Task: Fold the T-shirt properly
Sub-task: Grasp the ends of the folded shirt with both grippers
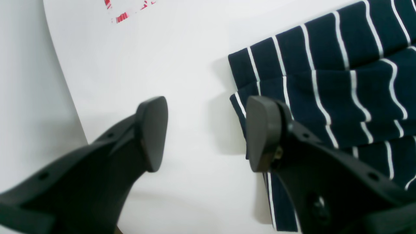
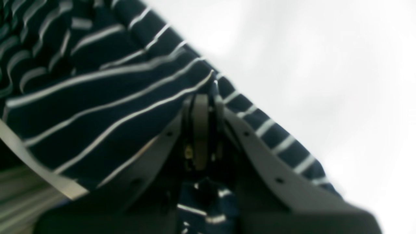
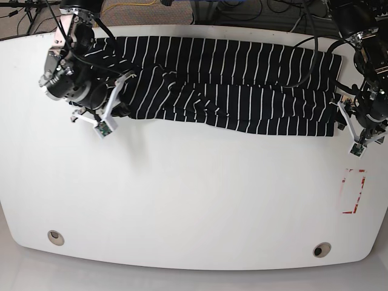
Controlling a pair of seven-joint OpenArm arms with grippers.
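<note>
- White tabletop point(image 3: 194, 206) is filling most of the base view, with cables trailing along its far edge and a red-marked patch point(image 3: 353, 191) sitting near one side.
- the T-shirt point(image 3: 230, 91) is lying along the far part of the table as a long, dark, white-striped band, apparently already folded lengthwise, with layered edges showing in the left wrist view.
- the right gripper point(image 2: 203, 97) is sitting at one end of that band, and its jaws are pressing together on a bunched edge of the fabric; striped cloth is draping away on both sides of the pinch.
- the left gripper point(image 1: 208, 133) is hovering at the opposite end, its fingers standing wide apart and holding nothing, one fingertip over bare table and the other over the stacked corner of the shirt.
- Judging by this, each arm is taking one end so the band can be lifted evenly and brought over itself; the left one is probably lining up to straddle the corner before closing.
- A one-sided pull is the risk I see, since only one end is being gripped and the layers could be slipping apart.
</note>
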